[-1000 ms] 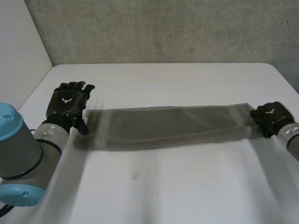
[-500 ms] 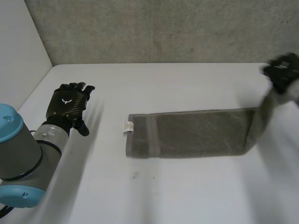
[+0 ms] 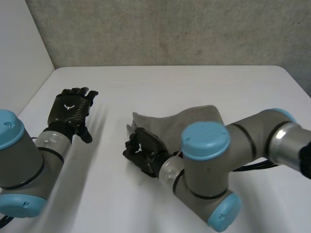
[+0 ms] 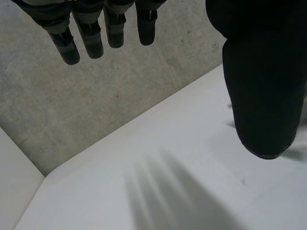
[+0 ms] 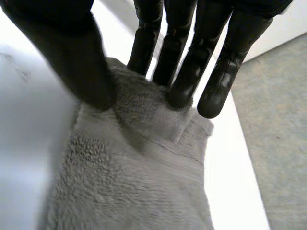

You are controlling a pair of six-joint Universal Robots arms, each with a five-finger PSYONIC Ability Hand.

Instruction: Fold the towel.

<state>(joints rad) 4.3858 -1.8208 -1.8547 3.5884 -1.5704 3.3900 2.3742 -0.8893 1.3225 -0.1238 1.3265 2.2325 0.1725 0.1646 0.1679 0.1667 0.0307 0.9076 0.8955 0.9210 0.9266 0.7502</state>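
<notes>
Pinching a short edge of the grey towel (image 3: 194, 119) between its thumb and fingers (image 5: 184, 72), the right hand (image 3: 143, 150) sits low over the towel's end nearest the left arm. The cloth lies doubled and rumpled mid-worktop (image 3: 194, 82). The left hand (image 3: 70, 109) rests well apart with its fingers straight and spread, holding nothing, so nothing pins the lower layer. If the right hand lets go here, the edges will likely land askew. The terry loops may also catch on the fingers as it pulls away, dragging the top layer and spoiling the fold.
</notes>
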